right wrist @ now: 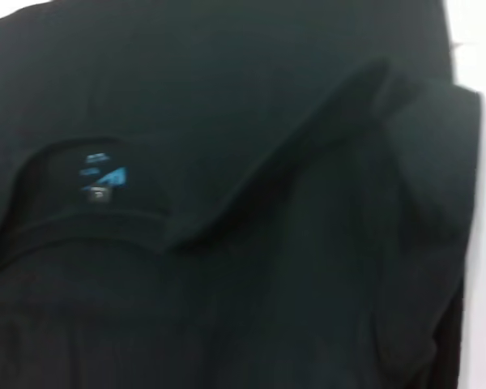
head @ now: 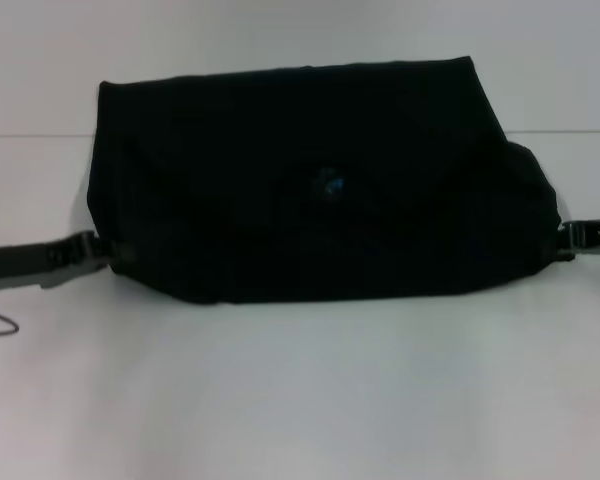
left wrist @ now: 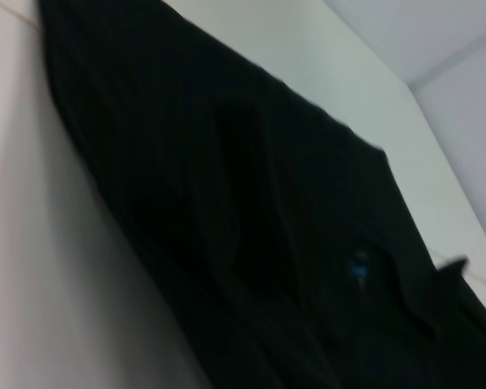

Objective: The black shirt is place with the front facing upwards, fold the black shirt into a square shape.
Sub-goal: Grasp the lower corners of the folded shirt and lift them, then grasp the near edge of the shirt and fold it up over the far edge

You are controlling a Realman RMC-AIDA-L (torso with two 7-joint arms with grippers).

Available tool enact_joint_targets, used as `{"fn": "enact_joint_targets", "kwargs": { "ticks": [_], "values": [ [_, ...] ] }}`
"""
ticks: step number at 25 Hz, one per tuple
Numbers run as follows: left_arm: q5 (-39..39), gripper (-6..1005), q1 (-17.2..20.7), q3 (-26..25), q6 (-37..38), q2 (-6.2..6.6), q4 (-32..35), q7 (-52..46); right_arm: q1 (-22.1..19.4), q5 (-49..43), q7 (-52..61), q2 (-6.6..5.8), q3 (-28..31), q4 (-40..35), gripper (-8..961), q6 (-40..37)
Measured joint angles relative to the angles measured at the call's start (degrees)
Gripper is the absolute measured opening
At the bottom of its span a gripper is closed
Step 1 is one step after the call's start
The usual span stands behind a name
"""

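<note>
While it lies folded on the white table, the black shirt stretches between my two pincers.
My left pincer and right pincer touch its ends; I cannot tell if they are open. Its blue label sits midway between them.

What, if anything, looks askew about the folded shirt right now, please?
The black shirt isn't square yet: its right side bulges out rounded, wider than the straighter left edge. The blue neck label shows.
</note>
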Motion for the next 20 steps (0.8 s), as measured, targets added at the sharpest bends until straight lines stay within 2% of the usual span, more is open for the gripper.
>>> {"fn": "enact_joint_targets", "kwargs": {
  "ticks": [5,12,16,20],
  "values": [
    [5.3,50,1.1,-0.5,11.0,0.97,2.8,-1.0,-3.5,-0.2,0.0,0.21,0.2,-6.6,65,-12.5],
    [8.4,51,6.7,-0.9,25.2,1.52,9.8,-1.8,-10.9,-0.1,0.5,0.68,1.8,-15.7,65,-30.1],
    [8.9,51,8.9,-1.0,29.8,1.76,11.0,-1.5,-14.3,-0.2,0.4,1.21,3.8,-18.4,66,-36.4],
    [9.0,51,11.7,-2.4,34.5,1.34,12.4,0.2,-16.6,-0.2,-0.5,1.52,5.3,-19.1,66,-39.7]
  ]
}}
